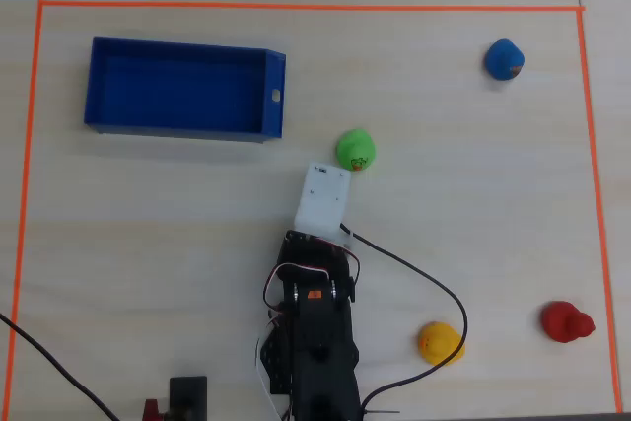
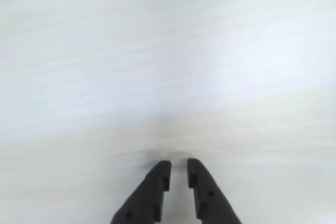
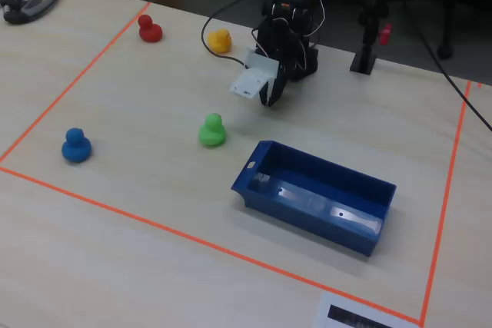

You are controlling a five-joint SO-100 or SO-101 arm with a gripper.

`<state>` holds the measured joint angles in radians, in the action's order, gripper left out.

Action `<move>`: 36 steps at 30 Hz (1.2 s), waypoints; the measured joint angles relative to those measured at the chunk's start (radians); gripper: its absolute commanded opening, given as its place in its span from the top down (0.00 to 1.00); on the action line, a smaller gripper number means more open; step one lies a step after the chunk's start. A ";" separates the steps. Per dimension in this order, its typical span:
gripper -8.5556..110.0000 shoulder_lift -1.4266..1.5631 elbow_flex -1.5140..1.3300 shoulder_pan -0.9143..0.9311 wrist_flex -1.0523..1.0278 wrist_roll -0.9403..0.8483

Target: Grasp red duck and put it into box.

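The red duck (image 1: 565,322) sits on the table near the lower right corner of the taped area in the overhead view, far from the arm. In the fixed view it (image 3: 149,29) is at the upper left. The blue box (image 1: 271,96) lies empty at the upper left of the overhead view; in the fixed view it (image 3: 307,220) is in the lower middle. My gripper (image 2: 178,163) hangs low over bare table, jaws almost together with nothing between them. In the fixed view it (image 3: 267,100) points down in front of the arm's base. The wrist view is blurred.
A green duck (image 1: 355,149) sits just ahead of the white wrist housing (image 1: 324,196). A yellow duck (image 1: 440,342) is right of the arm's base, a blue duck (image 1: 504,59) at the upper right. Orange tape (image 1: 296,6) frames the area. A black cable (image 1: 424,278) loops near the yellow duck.
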<state>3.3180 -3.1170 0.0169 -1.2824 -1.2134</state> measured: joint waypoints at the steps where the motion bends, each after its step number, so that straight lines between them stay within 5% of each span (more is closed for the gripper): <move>1: 0.93 0.000 0.000 0.000 0.000 0.000; 19: 0.92 0.000 0.002 0.026 0.006 0.041; 27: 0.91 -0.172 0.296 0.212 0.060 0.032; 36: 0.81 -0.695 0.882 0.712 0.261 -0.074</move>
<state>2.6231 -2.2350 0.7286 -1.0216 -1.2870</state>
